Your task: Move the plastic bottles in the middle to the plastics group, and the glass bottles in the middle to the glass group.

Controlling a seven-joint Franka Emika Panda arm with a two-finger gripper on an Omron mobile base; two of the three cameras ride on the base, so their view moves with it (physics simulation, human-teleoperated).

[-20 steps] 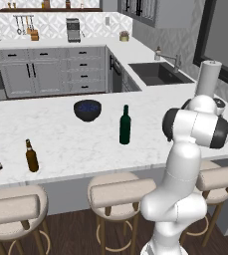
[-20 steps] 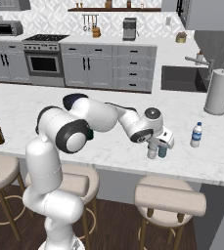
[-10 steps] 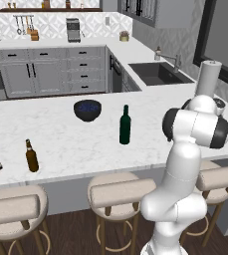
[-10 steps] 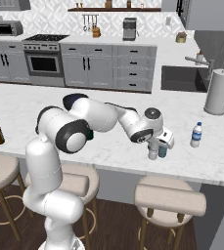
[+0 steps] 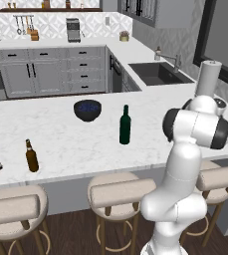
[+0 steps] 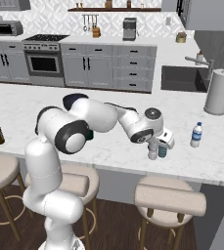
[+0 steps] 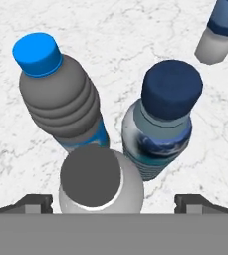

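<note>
Gripper (image 7: 113, 201) spread wide, fingertips either side of a grey-capped bottle (image 7: 99, 184) without touching it. Just past it on the tabletop (image 7: 135, 40) stand two more plastic bottles, one light-blue-capped (image 7: 60, 99), one dark-capped (image 7: 163, 119). From the left base view, the green wine bottle (image 5: 125, 125) is mid-tabletop and the brown beer bottle (image 5: 32, 156) far left.

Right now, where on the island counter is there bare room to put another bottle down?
Bare marble lies between the brown beer bottle and the green wine bottle, in front of the dark bowl. It is crowded under the gripper, where small water bottles cluster almost touching.
</note>
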